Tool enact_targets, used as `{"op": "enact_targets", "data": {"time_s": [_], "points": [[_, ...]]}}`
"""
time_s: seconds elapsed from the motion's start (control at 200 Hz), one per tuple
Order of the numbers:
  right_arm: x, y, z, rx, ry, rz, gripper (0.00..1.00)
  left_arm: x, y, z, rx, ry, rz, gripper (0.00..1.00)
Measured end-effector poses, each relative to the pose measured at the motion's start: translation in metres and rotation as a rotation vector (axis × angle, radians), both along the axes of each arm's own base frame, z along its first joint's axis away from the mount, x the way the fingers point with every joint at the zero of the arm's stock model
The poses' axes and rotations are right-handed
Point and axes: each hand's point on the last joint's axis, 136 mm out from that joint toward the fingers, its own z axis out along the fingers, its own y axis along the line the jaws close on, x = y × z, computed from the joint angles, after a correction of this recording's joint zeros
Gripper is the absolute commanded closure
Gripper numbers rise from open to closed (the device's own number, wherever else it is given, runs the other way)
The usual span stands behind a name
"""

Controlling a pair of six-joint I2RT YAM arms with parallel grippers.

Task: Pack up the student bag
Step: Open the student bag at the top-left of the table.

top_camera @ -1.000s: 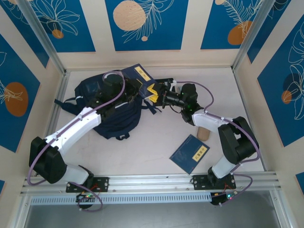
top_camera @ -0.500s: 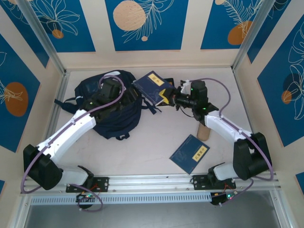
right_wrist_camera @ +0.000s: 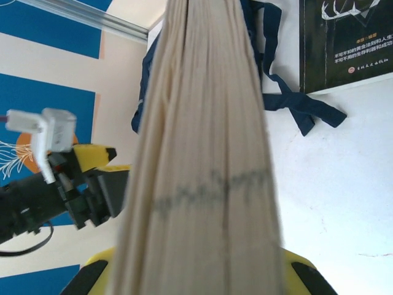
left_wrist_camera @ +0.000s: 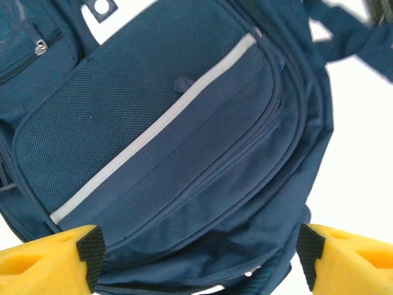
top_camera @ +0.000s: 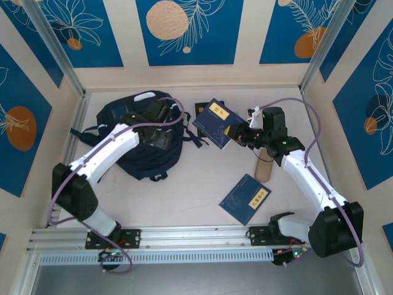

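Right gripper (top_camera: 238,133) is clamped on one edge of a navy rectangular book with a yellow label (top_camera: 215,115). In the wrist view its cream page block stands upright in the grip. The student bag (top_camera: 147,161), a large dark navy fabric backpack with thin white stripes, lies flat ahead of the right fingertips, just past the book's free edge. The bag's long axis runs crosswise to that reach, with the white-patch end farthest from the arm bases. Left gripper (top_camera: 161,125) is nearer, directly above the bag's front pocket (left_wrist_camera: 184,160), jaws spread wide, holding nothing. Can't tell if the main compartment is open, and I judge the insert turns on that.
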Motion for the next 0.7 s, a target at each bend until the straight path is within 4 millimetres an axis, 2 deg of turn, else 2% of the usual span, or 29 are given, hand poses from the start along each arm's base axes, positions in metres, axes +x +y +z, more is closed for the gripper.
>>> {"op": "enact_targets", "data": {"time_s": [0.125,0.275,0.47,0.7], "points": [[-0.004,-0.001,-0.009,-0.01,0.022,0.004,0.96,0.009,0.004,-0.023,0.091,0.072,-0.081,0.3],[-0.007,-0.002,-0.016,-0.016,0.044,0.003,0.96,0.02,0.02,-0.05,0.172,0.153,-0.113,0.4],[-0.008,-0.002,-0.021,-0.018,0.054,0.002,0.96,0.022,0.03,-0.081,0.21,0.253,-0.147,0.42],[-0.008,-0.002,-0.021,-0.018,0.055,0.002,0.96,0.021,0.026,-0.091,0.217,0.31,-0.189,0.43]]}}
